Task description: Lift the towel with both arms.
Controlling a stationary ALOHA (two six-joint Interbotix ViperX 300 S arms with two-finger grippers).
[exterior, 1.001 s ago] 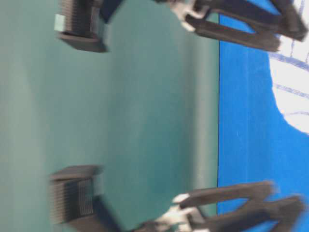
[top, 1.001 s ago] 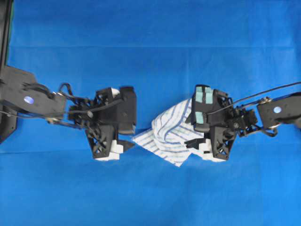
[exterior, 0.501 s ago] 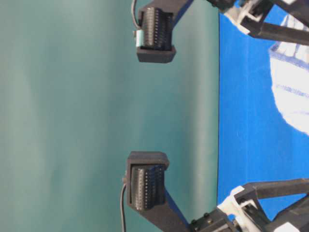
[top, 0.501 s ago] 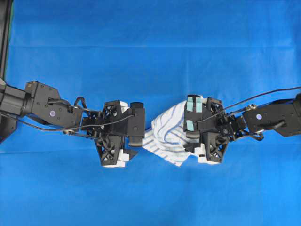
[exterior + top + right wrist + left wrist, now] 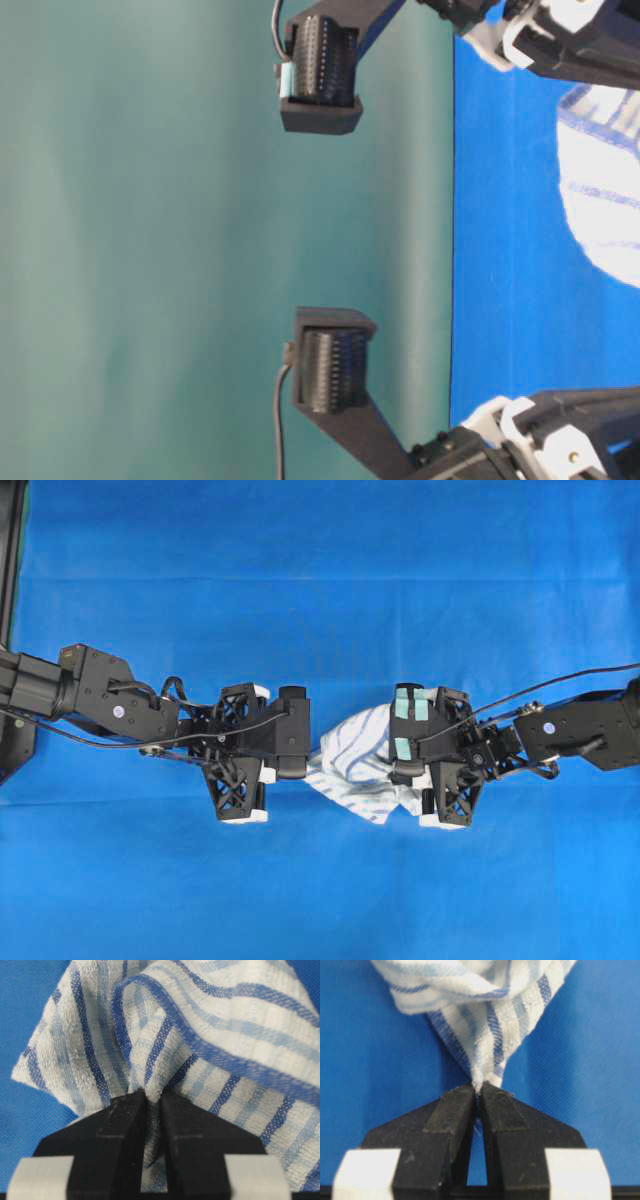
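The towel (image 5: 355, 763), white with blue and grey stripes, lies bunched on the blue cover between the two arms. My left gripper (image 5: 305, 765) is shut on its left corner; in the left wrist view the black fingertips (image 5: 456, 1105) pinch a thin fold of the towel (image 5: 485, 1025). My right gripper (image 5: 398, 772), the one with pale green patches, is shut on the right side; the right wrist view shows the towel (image 5: 210, 1040) bulging over the closed tips (image 5: 153, 1094). In the table-level view a part of the towel (image 5: 600, 190) shows at the right edge.
The blue table covering (image 5: 320, 580) spreads all round the towel. A black stand (image 5: 12, 560) runs down the left edge of the overhead view. Cables trail from both arms (image 5: 560, 685). The table-level view shows a green wall (image 5: 150, 240) behind two black motor blocks.
Both grippers moved down and closed on the towel, which is now more bunched and narrower between them.
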